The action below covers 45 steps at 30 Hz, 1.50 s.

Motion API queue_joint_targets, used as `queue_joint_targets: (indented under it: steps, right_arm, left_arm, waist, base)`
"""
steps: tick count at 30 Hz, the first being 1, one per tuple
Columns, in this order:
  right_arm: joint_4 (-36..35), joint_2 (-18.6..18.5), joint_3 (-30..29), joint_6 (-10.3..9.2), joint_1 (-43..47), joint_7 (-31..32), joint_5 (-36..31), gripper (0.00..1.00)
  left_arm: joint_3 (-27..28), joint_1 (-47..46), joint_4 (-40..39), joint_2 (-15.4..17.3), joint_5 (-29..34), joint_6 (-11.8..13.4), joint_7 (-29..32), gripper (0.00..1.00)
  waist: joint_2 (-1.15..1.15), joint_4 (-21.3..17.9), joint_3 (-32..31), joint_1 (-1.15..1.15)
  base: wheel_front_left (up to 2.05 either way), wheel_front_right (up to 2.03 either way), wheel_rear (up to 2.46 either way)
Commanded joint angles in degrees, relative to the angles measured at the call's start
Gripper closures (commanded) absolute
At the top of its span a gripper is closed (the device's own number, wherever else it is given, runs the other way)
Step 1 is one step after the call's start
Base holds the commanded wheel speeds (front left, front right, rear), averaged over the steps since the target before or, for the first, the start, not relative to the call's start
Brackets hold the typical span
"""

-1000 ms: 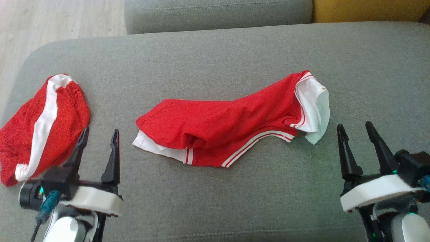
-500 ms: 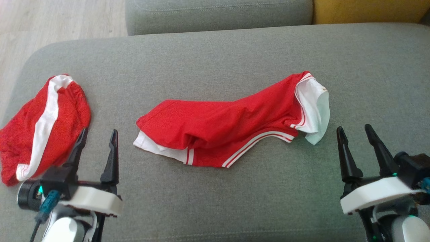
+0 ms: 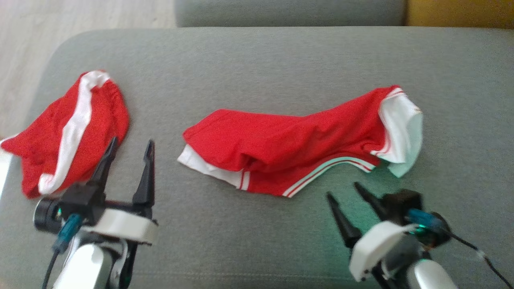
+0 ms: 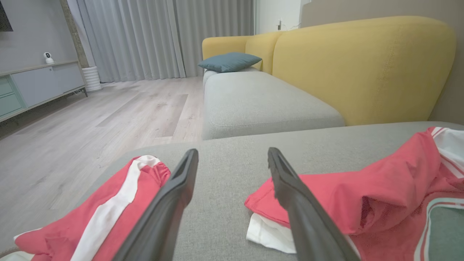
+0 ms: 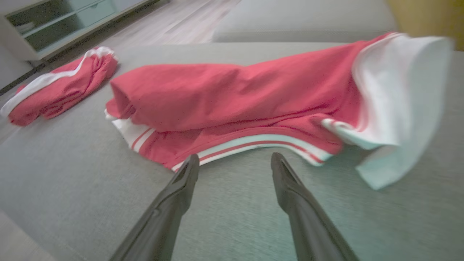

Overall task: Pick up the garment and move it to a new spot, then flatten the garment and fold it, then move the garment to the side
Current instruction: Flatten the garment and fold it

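Observation:
A crumpled red garment (image 3: 289,148) with white panels and striped hems lies across the middle of the grey cushion (image 3: 257,64). My right gripper (image 3: 343,189) is open just in front of its striped lower hem, apart from the cloth. In the right wrist view the right gripper (image 5: 235,156) points at that hem of the garment (image 5: 235,94). My left gripper (image 3: 132,140) stands open and empty to the left of the garment. The left wrist view shows the left gripper (image 4: 232,151) over bare cushion, with the garment (image 4: 362,188) to its right.
A second red piece with a white stripe (image 3: 72,132) lies bunched at the cushion's left end, close to my left fingers. Wooden floor (image 3: 24,48) lies beyond the rounded left edge. Another grey seat (image 4: 261,105) and a yellow backrest (image 4: 362,69) stand behind.
The head camera has shifted, sliding the whole picture rightward. My right gripper has swung left and nearer, from beside the garment's white end to in front of its lower hem. Both grippers stay open.

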Motion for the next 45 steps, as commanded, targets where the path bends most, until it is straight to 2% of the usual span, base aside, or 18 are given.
queue_joint_targets:
  steps: [1,10,17,18,19,22,25,29,34,40,45]
  right_arm:
    - [0.7,-1.1,3.9,-0.04,-5.3,0.6,0.4,0.00]
    - [14.7,-1.9,12.4,-0.04,-14.3,0.5,0.9,0.00]
    - [27.0,-2.0,14.6,-0.04,-20.5,1.2,-0.6,0.00]
    - [28.3,-2.1,14.8,-0.04,-21.1,1.5,-0.9,0.62]
    - [29.3,-2.4,15.1,-0.04,-21.7,1.5,-1.6,1.00]
    - [30.4,-2.5,15.0,-0.04,-22.5,0.7,-2.1,1.00]
    - [28.3,-2.9,14.6,-0.04,-22.3,-2.2,-1.3,1.00]
    - [21.7,-4.2,13.5,-0.04,-20.6,-4.7,0.7,1.00]
    - [10.3,-6.4,10.1,-0.04,-17.0,-4.5,3.1,1.00]
    - [-1.5,-7.5,2.7,-0.04,-12.5,-3.1,4.5,1.00]
    - [-4.9,-6.6,-6.5,-0.04,-9.4,-1.3,5.4,1.00]
  left_arm:
    - [1.3,-4.5,-1.4,0.3,0.6,-0.3,-0.7,0.00]
    - [-0.8,-8.2,0.7,-2.3,1.4,-1.7,-1.4,0.00]
    - [-1.4,-9.6,2.0,-4.0,2.0,-2.6,-1.7,0.00]
    - [-1.3,-9.6,2.0,-4.1,2.1,-2.6,-1.7,0.00]
    - [-1.2,-9.6,1.9,-4.2,2.2,-2.6,-1.7,0.00]
    - [-0.7,-9.5,1.7,-4.4,2.6,-2.6,-1.8,0.00]
    - [-0.1,-9.1,1.5,-4.4,2.9,-2.6,-1.8,0.00]
    - [0.6,-8.5,1.5,-4.3,3.3,-2.6,-1.8,0.00]
    - [1.3,-7.9,1.2,-4.1,3.6,-2.6,-1.8,0.00]
    - [1.7,-7.9,0.8,-3.8,3.9,-2.6,-1.8,0.00]
    - [1.8,-8.4,0.7,-3.8,4.0,-2.8,-1.8,0.00]
  waist:
    - [0.00,3.1,1.4,0.00]
    - [0.00,9.5,3.1,0.00]
    - [0.00,12.7,3.7,0.00]
    - [0.00,12.9,3.8,0.00]
    - [0.00,12.9,3.9,0.00]
    - [0.00,12.7,3.8,0.00]
    - [0.00,11.9,3.6,0.00]
    - [0.00,9.7,3.0,0.00]
    - [0.00,6.5,2.5,0.00]
    - [0.00,3.3,3.0,0.00]
    - [0.00,1.5,4.1,0.00]
  base:
    - [0.00,0.00,0.00]
    - [0.00,0.00,0.00]
    - [0.00,0.00,0.00]
    - [0.00,0.00,0.00]
    - [0.00,0.00,0.00]
    - [0.00,0.00,0.00]
    - [0.00,0.00,0.00]
    - [0.00,0.00,0.00]
    - [0.00,0.00,0.00]
    - [0.00,0.00,0.00]
    - [0.00,0.00,0.00]
